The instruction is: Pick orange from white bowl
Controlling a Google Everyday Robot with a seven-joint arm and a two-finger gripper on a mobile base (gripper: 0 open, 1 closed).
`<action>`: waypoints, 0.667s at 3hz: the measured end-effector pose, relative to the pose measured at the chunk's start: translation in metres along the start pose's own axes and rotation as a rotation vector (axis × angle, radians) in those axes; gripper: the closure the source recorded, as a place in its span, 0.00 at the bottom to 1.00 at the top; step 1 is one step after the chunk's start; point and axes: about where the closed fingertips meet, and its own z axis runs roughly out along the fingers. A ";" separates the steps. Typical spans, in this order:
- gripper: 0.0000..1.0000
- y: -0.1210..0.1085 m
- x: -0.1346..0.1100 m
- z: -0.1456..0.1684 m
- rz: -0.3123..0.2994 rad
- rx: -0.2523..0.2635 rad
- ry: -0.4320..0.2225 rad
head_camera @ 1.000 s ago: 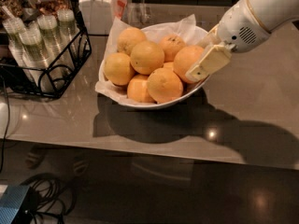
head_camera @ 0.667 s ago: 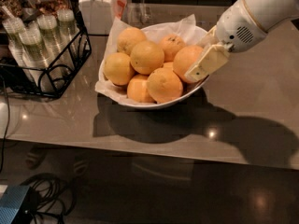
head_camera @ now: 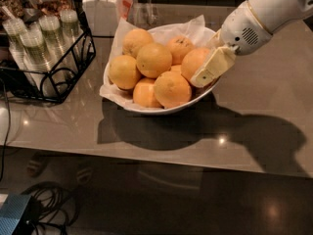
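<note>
Seven or so oranges are heaped in the white bowl (head_camera: 146, 109), and the orange (head_camera: 191, 61) we want sits at the pile's right edge, deep-coloured and smooth, resting against its neighbours and against the crumpled paper (head_camera: 196, 27) lining the rim. The gripper (head_camera: 204, 73) reaches in from the right with a cream pad laid against that fruit's near side. It is not clenched on the orange, since the jaws are still open wider than the fruit. We judge the main risk to be the heap itself: lifting this fruit could unseat the front orange (head_camera: 172, 89) beside it and send it rolling over the low slanted rim onto the table (head_camera: 259, 106). A glancing hold on smooth, round skin may also slip, and the paper could snag and drag along. A push toward the left might shove the bowl toward the wire rack (head_camera: 63, 84) of stacked cups (head_camera: 34, 43). As for writing, we can read none: the jar (head_camera: 100, 6) behind the bowl shows no legible label or brand.
</note>
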 end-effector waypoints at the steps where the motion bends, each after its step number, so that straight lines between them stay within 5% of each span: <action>1: 0.60 -0.002 0.000 0.003 -0.002 -0.013 0.001; 2: 0.83 -0.002 0.000 0.003 -0.002 -0.013 0.001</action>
